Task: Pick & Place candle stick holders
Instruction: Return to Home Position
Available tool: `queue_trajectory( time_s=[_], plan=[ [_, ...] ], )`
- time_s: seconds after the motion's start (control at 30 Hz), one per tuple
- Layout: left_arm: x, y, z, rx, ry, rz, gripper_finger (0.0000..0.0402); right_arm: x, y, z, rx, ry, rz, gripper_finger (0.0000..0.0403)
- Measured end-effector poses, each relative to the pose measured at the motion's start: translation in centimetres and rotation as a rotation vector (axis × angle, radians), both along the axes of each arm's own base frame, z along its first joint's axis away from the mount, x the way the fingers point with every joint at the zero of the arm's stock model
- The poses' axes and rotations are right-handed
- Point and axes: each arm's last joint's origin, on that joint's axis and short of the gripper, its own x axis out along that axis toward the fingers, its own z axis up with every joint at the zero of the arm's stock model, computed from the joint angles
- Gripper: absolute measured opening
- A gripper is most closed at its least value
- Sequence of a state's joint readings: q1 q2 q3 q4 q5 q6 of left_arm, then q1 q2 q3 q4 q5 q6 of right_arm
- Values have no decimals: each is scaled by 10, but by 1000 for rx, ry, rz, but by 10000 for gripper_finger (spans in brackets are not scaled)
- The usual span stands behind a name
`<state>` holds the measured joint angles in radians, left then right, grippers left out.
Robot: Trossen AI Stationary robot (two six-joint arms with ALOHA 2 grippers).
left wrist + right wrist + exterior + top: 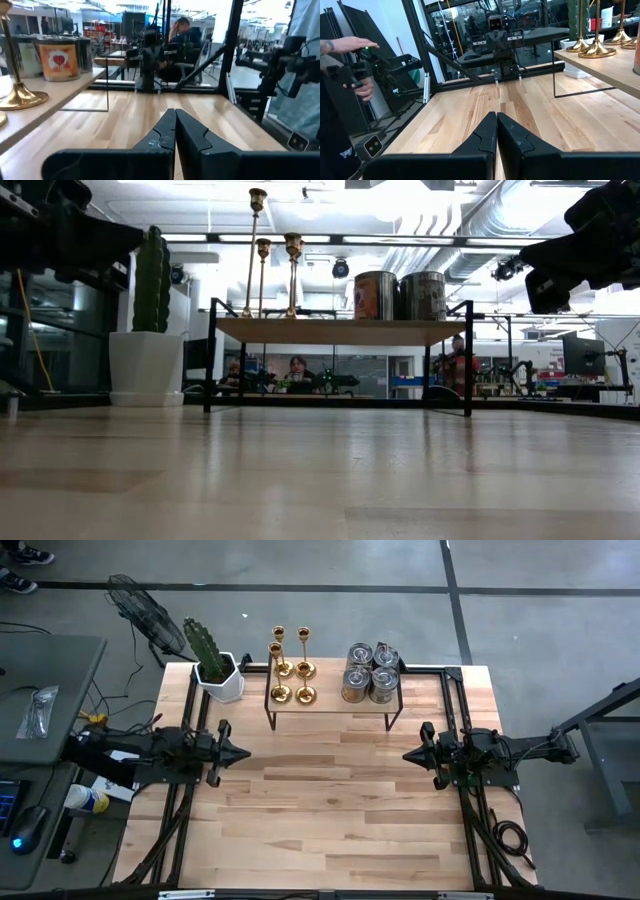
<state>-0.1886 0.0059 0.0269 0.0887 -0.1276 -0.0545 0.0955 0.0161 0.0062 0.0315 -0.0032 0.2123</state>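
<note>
Candle stick holders point(305, 668): all on the shelf point(328, 700) at the far side of the desk point(330, 810).
- Gold candlesticks point(281, 692): four, upright, in a two-by-two block at the shelf's left end.
- Silver holders point(381, 685): four, packed two-by-two at the right end.
- There's a strip of bare shelf between the two groups. The low view agrees: nothing is tilted.
- None of the set is on the desk itself. The cactus pot point(222, 680) sits just off the shelf's left end and isn't part of the job.

Left gripper point(240, 752): at the desk's left edge, pointing inward. It's clenched on nothing, fingers point(167, 131) pressed together. Right gripper point(408, 754): mirrored at the right edge, also clenched and empty, fingers point(487, 129) together. Both are well apart from the shelf and raised off the desk.

My read is that placing is finished and the step in hand is parking the arms at home.

The next move calls for little. There's no load and no grasp, so the arms only need to settle into rest pose without swinging toward the shelf frame.

One thing to watch: a person's hand point(355, 45) is on a dark rig off the desk's edge, on the side away from the shelf. Keep the arm paths clear of it.
</note>
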Motion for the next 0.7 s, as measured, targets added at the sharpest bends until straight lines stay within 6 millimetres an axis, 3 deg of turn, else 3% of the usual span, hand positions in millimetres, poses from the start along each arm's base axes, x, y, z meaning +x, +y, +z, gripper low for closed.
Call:
queue_trajectory(
  time_s=[0.13, 0.7],
  plan=[
    [1, 0, -10, 23, 75, 10, 0, 0, 0, 0, 0, 0, -1, 4],
    [1, -1, -10, 64, 65, -3, 0, 0, 0, 0, 0, 0, 0, 4]
  ],
)
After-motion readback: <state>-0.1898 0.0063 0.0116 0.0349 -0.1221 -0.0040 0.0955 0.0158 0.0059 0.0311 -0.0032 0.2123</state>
